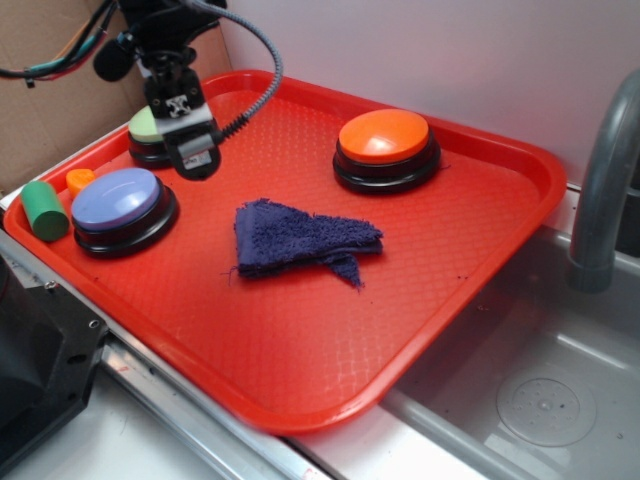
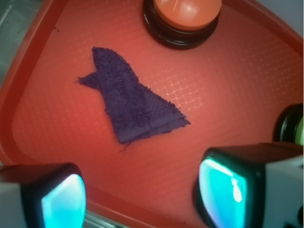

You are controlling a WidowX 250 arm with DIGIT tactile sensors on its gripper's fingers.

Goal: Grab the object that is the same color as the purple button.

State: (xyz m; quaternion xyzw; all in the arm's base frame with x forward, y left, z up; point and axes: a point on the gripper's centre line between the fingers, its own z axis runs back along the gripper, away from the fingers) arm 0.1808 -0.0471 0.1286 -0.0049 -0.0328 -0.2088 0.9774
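A dark purple-blue terry rag lies crumpled flat in the middle of the red tray. It also shows in the wrist view. The lavender dome button on its black base sits at the tray's left. My gripper hangs above the tray's back left, between the lavender button and the green-topped button, left of and apart from the rag. In the wrist view my gripper is open and empty, with bare tray between its fingers.
An orange-topped button stands at the tray's back. A green cylinder and a small orange piece lie at the left rim. A steel sink and grey faucet are to the right. Cardboard stands behind.
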